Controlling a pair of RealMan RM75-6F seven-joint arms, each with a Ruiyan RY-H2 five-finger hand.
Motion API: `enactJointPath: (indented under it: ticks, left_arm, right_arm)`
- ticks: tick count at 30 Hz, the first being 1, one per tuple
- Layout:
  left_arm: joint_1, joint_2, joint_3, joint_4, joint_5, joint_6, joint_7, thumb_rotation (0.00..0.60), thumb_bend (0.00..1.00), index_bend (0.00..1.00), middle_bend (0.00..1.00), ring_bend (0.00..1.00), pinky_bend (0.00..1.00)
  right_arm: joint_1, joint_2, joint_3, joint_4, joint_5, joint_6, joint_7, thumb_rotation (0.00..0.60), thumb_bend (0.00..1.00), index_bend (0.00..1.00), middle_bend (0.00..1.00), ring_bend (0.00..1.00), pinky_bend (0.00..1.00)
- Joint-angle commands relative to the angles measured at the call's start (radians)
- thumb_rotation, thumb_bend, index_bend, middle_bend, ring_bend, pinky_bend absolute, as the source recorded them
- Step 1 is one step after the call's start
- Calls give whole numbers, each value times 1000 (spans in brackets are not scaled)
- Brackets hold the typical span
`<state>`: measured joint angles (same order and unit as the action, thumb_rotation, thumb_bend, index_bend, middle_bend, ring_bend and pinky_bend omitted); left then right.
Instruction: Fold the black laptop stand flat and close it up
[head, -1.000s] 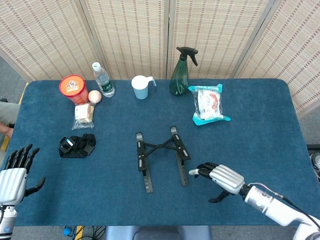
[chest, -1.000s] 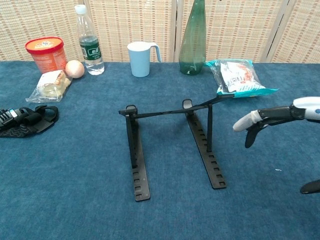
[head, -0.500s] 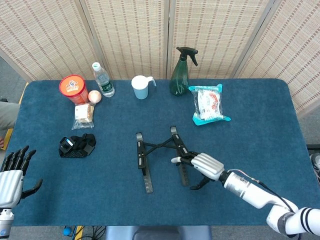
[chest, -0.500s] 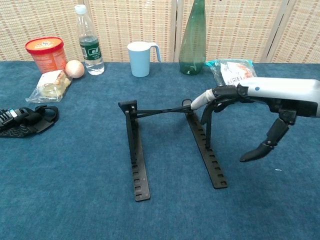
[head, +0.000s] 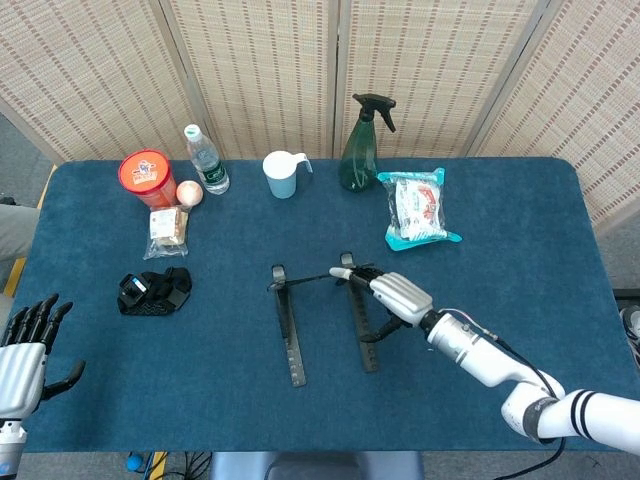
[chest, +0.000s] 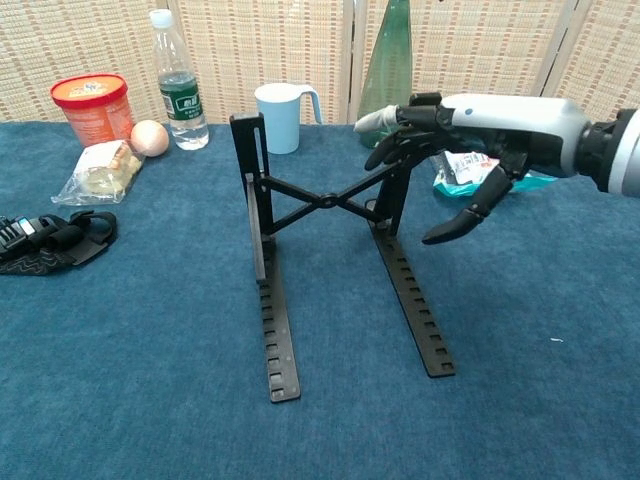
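Observation:
The black laptop stand (head: 290, 325) (chest: 272, 320) sits mid-table, its two notched base rails flat on the blue cloth. In the chest view its rear arms stand upright, joined by a crossed brace (chest: 325, 200). My right hand (head: 398, 293) (chest: 480, 115) reaches in from the right. Its fingers (chest: 400, 128) curl round the top of the right upright and hide that tip, while the thumb hangs apart below. My left hand (head: 25, 345) shows only in the head view, at the near left table edge, fingers spread and holding nothing.
Along the back stand a red tub (head: 147, 177), a water bottle (head: 206, 160), a blue cup (head: 282, 176) and a green spray bottle (head: 360, 150). A snack bag (head: 418, 208) lies right of them. A wrapped food packet (head: 167, 228) and a black strap bundle (head: 153, 291) lie left.
My right hand has moved left and back onto the stand's right arm. The stand's rear arms have swung from nearly flat to upright. The left hand has barely moved.

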<state>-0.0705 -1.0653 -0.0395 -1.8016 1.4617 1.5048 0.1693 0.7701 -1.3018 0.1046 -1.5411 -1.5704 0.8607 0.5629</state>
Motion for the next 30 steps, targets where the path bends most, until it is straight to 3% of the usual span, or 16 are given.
enactJointPath:
  ticks: [1, 18, 30]
  left_arm:
    - [3, 1, 2, 1, 2, 3, -3, 600, 234, 91, 19, 9, 14]
    - [11, 1, 3, 17, 4, 6, -22, 600, 235, 115, 20, 9, 15]
    - [3, -11, 1, 33, 3, -10, -32, 600, 235, 115, 20, 9, 14]
  right_arm:
    - [24, -22, 28, 26, 37, -20, 23, 600, 0, 88, 217, 111, 165]
    - [83, -104, 80, 136, 135, -68, 48, 600, 0, 88, 216, 110, 165]
    - [34, -14, -23, 40, 35, -38, 138, 600, 0, 88, 216, 110, 165]
